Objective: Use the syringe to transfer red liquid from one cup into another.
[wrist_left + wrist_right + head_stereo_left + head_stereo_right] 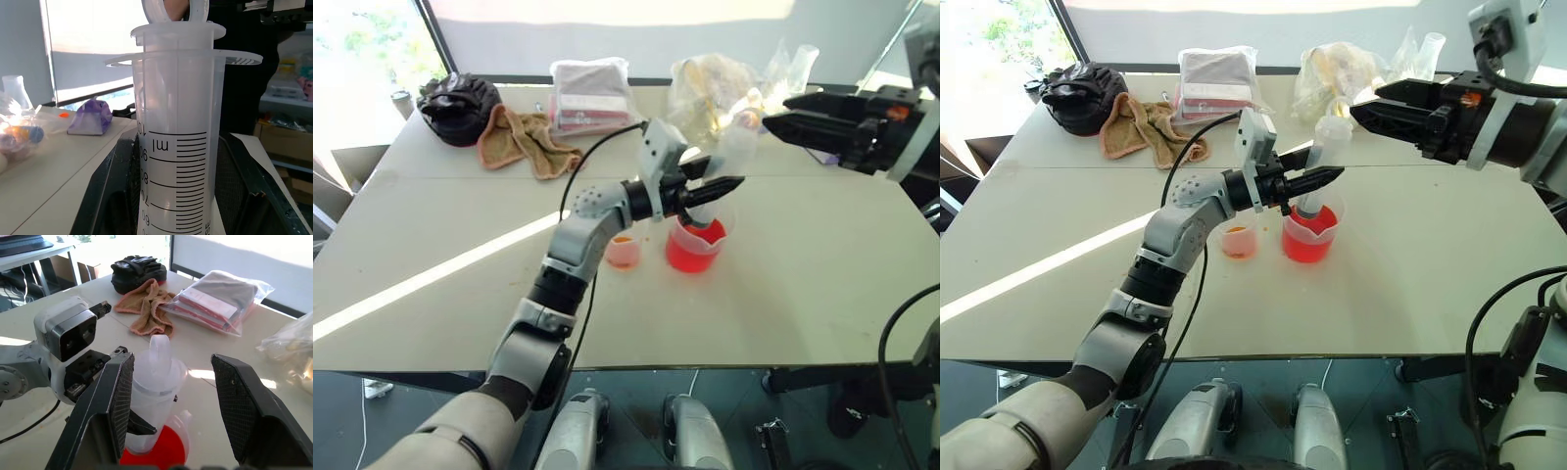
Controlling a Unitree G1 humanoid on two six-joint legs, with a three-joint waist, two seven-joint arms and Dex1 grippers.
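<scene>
So the left gripper (1317,180) is clamping the syringe (1324,157) around its barrel, with the tip dipping into the red liquid (1310,239) in the beaker (1312,233). The barrel's markings in the left wrist view are looking clear, so I'd say nothing much is getting drawn up yet. The small cup (1239,239) is sitting just beside the beaker on the robot's left, with only a thin orange-ish layer at the bottom. So most of the transfer is still waiting to happen, as far as I can judge.

The right gripper (1363,111) is hanging above with its fingers partly open and nothing between them, right by the plunger ring, probably getting ready to pull it.

Room-wise: both cups are standing mid-table (1410,294), well away from the edges, and the front half is giving plenty of space. The towel (1141,127), the black bundle (1082,93) and the bags (1219,83) are crowding the far side, well apart from the cups.
</scene>
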